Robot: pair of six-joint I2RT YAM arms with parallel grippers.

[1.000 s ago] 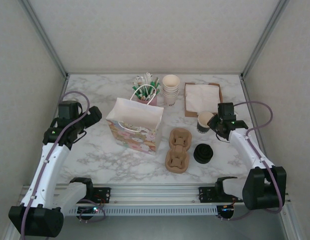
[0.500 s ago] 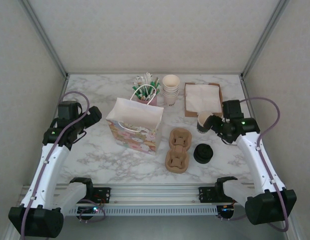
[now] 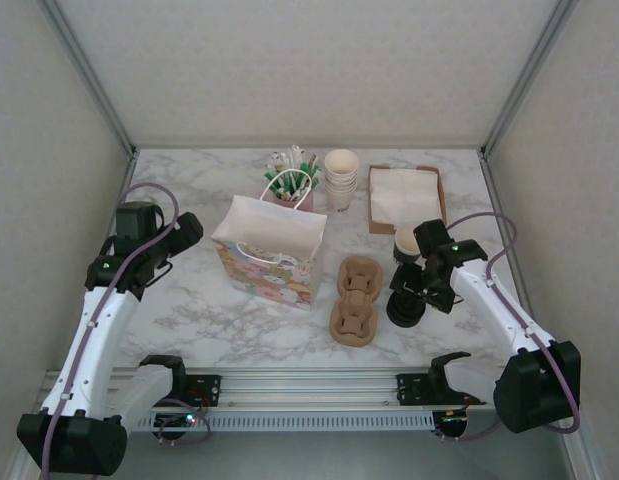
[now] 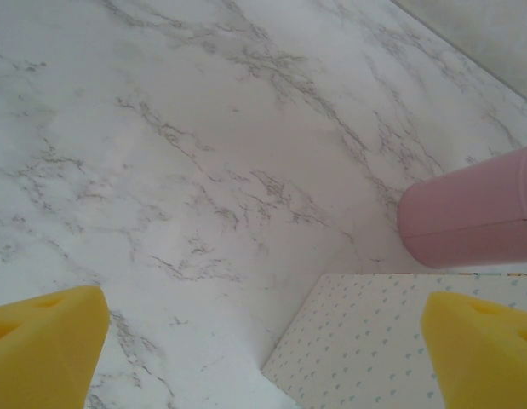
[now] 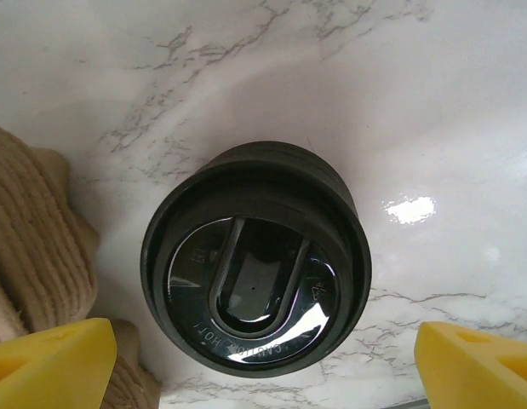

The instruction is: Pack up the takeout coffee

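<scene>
The takeout coffee (image 3: 406, 239) is a small dark-walled cup, open at the top with no lid on it, standing in front of the napkin tray. Just nearer sits a low stack of black lids (image 3: 404, 310) (image 5: 254, 294). My right gripper (image 3: 413, 294) (image 5: 263, 375) hovers over that stack, open, its yellow fingertips (image 5: 50, 362) wide on either side and touching nothing. A white floral paper bag (image 3: 269, 252) (image 4: 399, 349) stands open at centre left. My left gripper (image 3: 185, 232) (image 4: 263, 362) hangs open to the bag's left, holding nothing.
A brown pulp cup carrier (image 3: 354, 300) (image 5: 29, 221) lies between the bag and the lids. At the back stand a pink cup of sticks (image 3: 289, 180) (image 4: 476, 213), stacked cream cups (image 3: 340, 175) and a napkin tray (image 3: 404, 195). Frame posts flank the marble table (image 3: 189, 300).
My right gripper has opened, come away from the dark-walled cup and swung toward the near edge, over the black lids. The left arm has not moved.
</scene>
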